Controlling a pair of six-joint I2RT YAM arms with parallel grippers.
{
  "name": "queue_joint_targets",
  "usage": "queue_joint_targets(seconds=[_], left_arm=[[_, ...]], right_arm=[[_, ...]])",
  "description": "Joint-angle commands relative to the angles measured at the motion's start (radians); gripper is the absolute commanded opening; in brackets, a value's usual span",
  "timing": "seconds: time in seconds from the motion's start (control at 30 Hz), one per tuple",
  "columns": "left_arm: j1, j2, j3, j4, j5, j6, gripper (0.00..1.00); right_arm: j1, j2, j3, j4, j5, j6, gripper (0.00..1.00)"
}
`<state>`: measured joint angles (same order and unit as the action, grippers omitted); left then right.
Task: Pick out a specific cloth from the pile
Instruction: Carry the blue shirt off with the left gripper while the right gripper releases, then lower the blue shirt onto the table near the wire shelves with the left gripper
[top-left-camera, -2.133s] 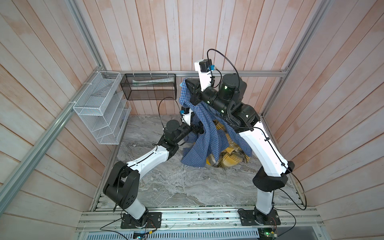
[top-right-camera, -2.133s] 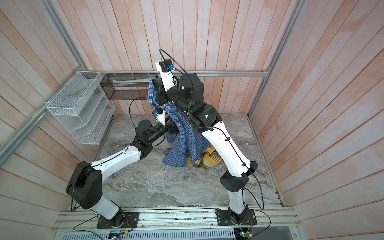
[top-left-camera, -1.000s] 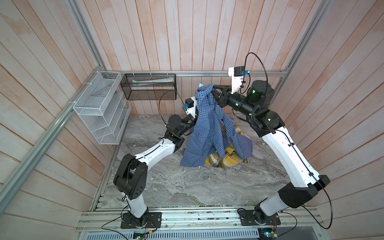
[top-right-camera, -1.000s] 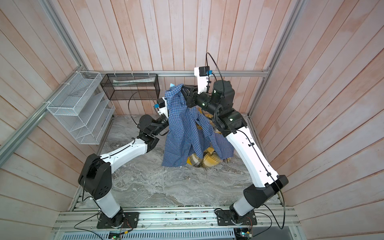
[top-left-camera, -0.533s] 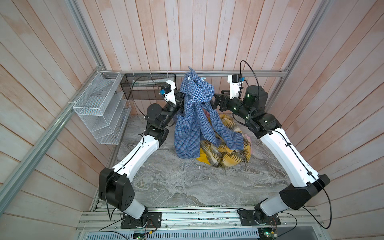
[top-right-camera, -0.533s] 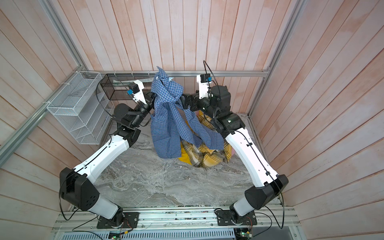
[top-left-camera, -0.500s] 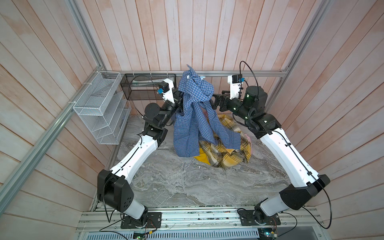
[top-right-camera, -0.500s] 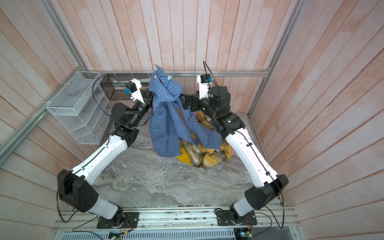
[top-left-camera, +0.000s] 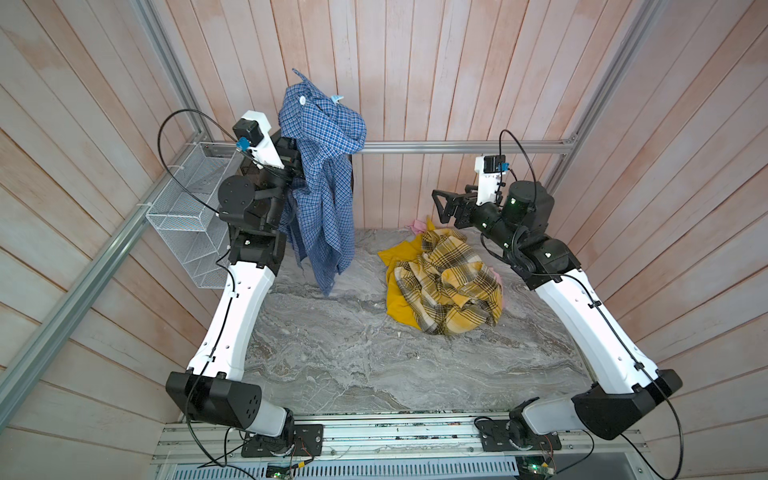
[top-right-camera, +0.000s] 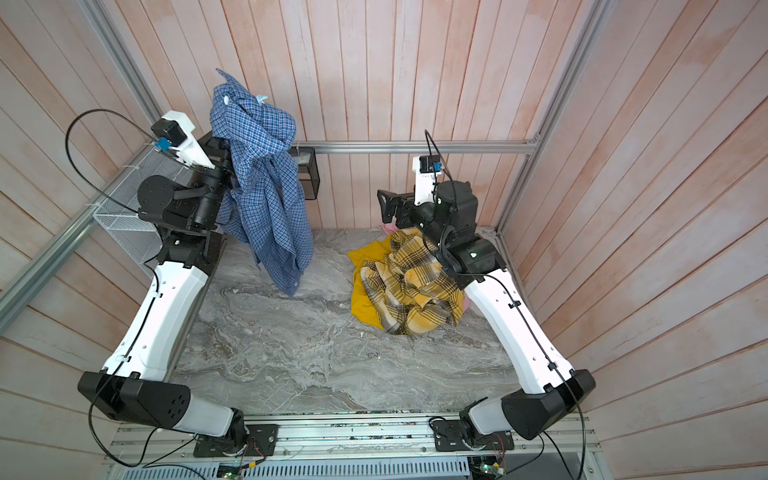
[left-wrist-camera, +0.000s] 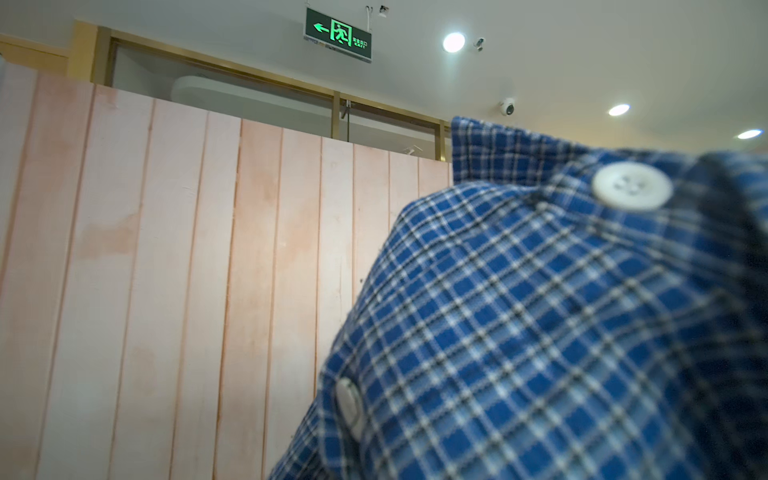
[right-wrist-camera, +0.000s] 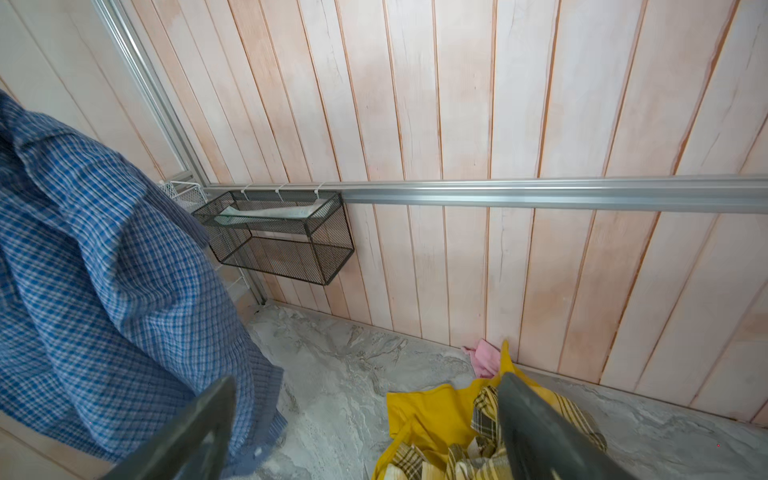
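We see left end effector (top-left-camera: 293, 154) mostly buried in fabric, clamped shut on the cloth (top-left-camera: 324, 187) near collar/buttons. It's held high by the back wall so the shirt hangs free, well apart from the pile (top-left-camera: 444, 282). Hem hangs near the counter (top-left-camera: 332, 353); can't tell if touching. Right end effector (top-left-camera: 441, 206) is fully open, empty, hovering above pile's far edge, prob. so nothing snags.

A robot test booth in a public building: a green lit exit sign (left-wrist-camera: 338, 34) hangs above its pale-pink wooden plank wall (left-wrist-camera: 166, 249).
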<state>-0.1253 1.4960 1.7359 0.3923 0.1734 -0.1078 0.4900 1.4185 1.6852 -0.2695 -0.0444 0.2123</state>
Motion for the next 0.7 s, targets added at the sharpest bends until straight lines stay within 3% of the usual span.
queue_joint_targets(seconds=[0.0, 0.3, 0.5, 0.67], left_arm=[[0.039, 0.024, -0.001, 0.007, -0.017, 0.012, 0.0], [0.118, 0.024, -0.335, 0.334, -0.05, -0.045, 0.0], [0.108, -0.08, -0.635, 0.385, 0.001, -0.103, 0.0], [0.075, -0.243, -0.913, 0.344, -0.037, -0.14, 0.0]], right_arm=[[-0.006, -0.016, -0.044, 0.017, 0.003, -0.007, 0.98], [-0.01, -0.071, -0.165, 0.041, 0.01, 0.006, 0.98], [-0.014, -0.105, -0.25, 0.056, 0.015, 0.033, 0.98], [-0.027, -0.118, -0.287, 0.05, 0.01, 0.043, 0.98]])
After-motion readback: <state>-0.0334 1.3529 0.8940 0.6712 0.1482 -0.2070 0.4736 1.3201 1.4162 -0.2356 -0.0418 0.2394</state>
